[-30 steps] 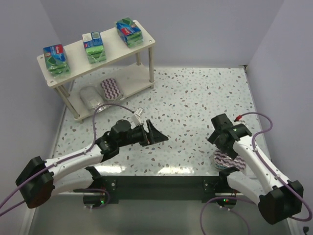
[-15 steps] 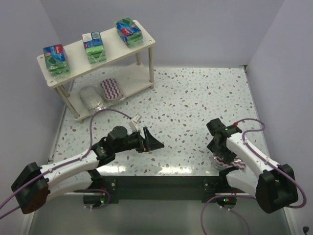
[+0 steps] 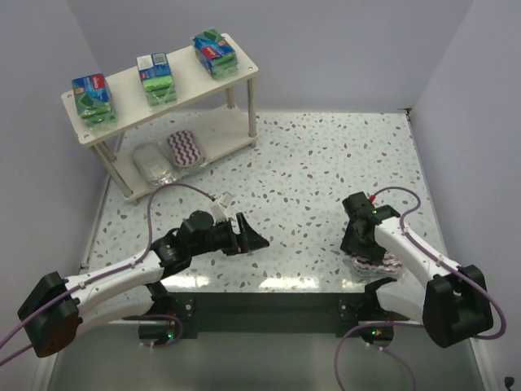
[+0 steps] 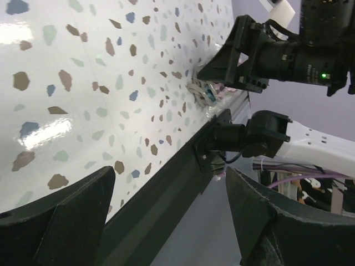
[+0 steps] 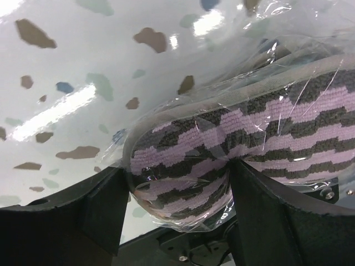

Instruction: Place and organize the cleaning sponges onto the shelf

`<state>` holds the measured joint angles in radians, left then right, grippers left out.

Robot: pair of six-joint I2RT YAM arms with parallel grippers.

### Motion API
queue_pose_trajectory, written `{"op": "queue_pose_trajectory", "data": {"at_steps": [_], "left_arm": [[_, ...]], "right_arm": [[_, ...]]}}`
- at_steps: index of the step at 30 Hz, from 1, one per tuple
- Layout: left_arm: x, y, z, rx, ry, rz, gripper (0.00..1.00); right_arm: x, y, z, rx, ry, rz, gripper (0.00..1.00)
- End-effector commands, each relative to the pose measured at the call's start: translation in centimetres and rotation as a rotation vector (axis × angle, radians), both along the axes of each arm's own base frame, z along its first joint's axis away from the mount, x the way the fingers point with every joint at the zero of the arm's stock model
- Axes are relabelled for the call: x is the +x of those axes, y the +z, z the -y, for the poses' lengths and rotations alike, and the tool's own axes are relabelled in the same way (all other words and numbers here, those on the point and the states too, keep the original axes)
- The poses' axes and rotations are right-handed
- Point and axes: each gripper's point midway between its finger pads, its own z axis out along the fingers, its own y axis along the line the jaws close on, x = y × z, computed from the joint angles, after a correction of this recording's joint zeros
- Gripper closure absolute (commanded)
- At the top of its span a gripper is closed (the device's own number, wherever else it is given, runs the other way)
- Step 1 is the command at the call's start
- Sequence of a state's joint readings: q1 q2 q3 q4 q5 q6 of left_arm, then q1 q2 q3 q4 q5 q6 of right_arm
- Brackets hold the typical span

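Grip came first in our reading of the step, which was picking up the last loose sponge. The striped oval pad lay in its clear film at the near right edge of the table, well apart from the shelf. The right gripper was down on it, its fingers pressed against both sides of one end, with the film bulging between them. We judged that a hold on the end alone could let the slick wrapper slide or the soft pad droop. So we would have squeezed until the foam itself gave, then lifted straight up before swinging away from the table's lip.

The left gripper hung over the table with its fingers spread wide and nothing between them. We would have kept it low and clear of the crossing path.

On the shelf, the three green-and-blue packs stood in a row on the top board. The other striped pad and the silvery pack lay side by side on the lower board. We thought the bare stretch of lower board just right of that pad was the tidy spot. The approach should come in flat and low under the top board, between the legs, and the pad should be let go only once it rested on the board.
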<state>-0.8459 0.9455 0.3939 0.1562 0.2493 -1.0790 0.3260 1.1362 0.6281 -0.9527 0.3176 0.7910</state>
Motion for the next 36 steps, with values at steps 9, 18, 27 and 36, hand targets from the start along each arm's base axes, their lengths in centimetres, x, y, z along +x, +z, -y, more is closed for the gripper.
{"op": "queue_pose_trajectory", "data": {"at_steps": [9, 18, 27, 36], "left_arm": [[1.6, 0.3, -2.6, 0.117, 0.131, 0.052, 0.14], [2.4, -1.0, -3.2, 0.160, 0.189, 0.041, 0.14], [4.0, -1.7, -4.5, 0.200, 0.309, 0.043, 0.14], [8.8, -1.1, -1.5, 0.381, 0.270, 0.166, 0.16]], "right_arm": [[10.5, 5.6, -19.4, 0.620, 0.549, 0.391, 0.40], [9.9, 7.4, -25.3, 0.690, 0.752, 0.356, 0.21], [8.3, 10.2, -23.7, 0.667, 0.809, 0.379, 0.02], [5.4, 14.8, -20.0, 0.668, 0.692, 0.500, 0.02]]}}
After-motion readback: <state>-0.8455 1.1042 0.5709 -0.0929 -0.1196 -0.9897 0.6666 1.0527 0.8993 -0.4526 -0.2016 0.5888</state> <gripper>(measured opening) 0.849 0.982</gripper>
